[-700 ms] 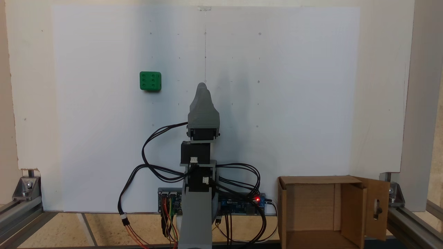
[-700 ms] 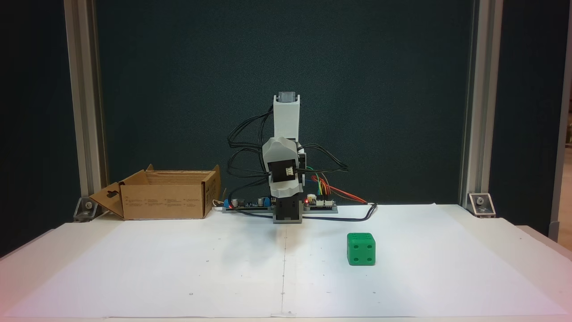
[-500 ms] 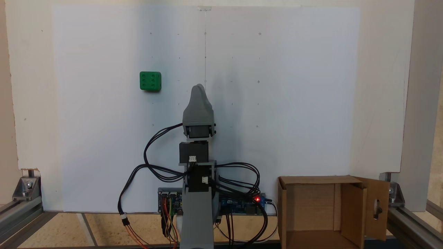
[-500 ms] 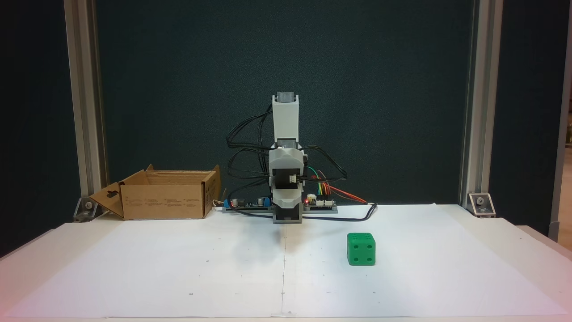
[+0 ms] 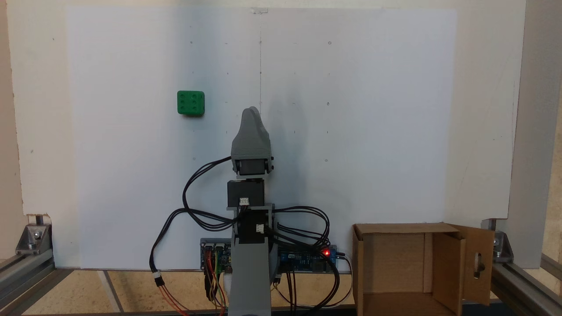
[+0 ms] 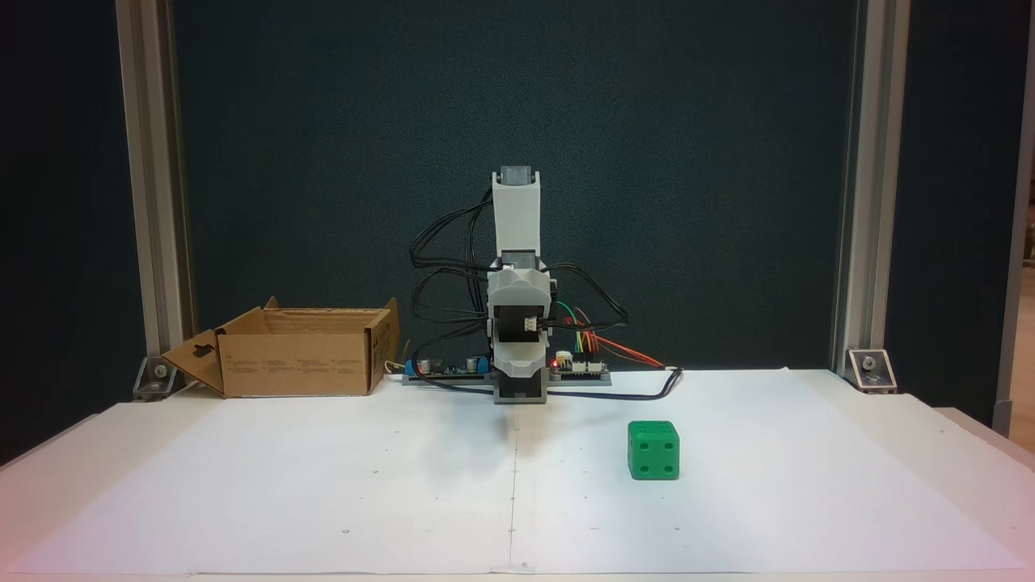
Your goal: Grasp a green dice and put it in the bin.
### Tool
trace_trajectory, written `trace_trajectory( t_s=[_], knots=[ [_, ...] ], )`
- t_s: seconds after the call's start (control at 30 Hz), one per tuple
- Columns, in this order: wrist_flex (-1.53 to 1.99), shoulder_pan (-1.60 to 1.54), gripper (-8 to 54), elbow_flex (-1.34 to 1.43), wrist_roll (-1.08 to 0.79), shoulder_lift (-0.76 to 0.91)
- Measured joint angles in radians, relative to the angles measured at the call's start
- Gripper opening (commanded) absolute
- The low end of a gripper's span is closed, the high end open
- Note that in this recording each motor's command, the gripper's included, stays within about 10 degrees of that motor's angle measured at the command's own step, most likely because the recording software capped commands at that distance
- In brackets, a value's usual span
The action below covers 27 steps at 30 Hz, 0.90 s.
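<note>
Broadly, a white counter (image 5: 373, 131) carries everything. At lower right of a fixed view sits the open cardboard bin (image 5: 395, 263). The grey hand (image 5: 251, 110) points up mid-frame; its opening cannot be told. Upper left, well apart, lies the green dice (image 5: 191, 103).

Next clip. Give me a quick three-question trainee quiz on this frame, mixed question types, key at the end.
1. True or false: the green dice lies inside the bin.
2. In the view from above, the dice's top face shows: A) one pip B) six pips C) three pips.
3. Fill in: the dice rests on the white ____.

Key: 1 false, it sits on the paper, apart from the gripper. 2 B. 3 paper.
</note>
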Motion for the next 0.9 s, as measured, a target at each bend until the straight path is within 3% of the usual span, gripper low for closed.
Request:
trace_trajectory(
  t_s=[0.43, 0.9],
  knots=[
    [-0.002, 0.006, 44.0, -0.020, 0.000, 0.000],
    [0.827, 0.112, 42.6, -0.471, 0.000, 0.000]
  ],
)
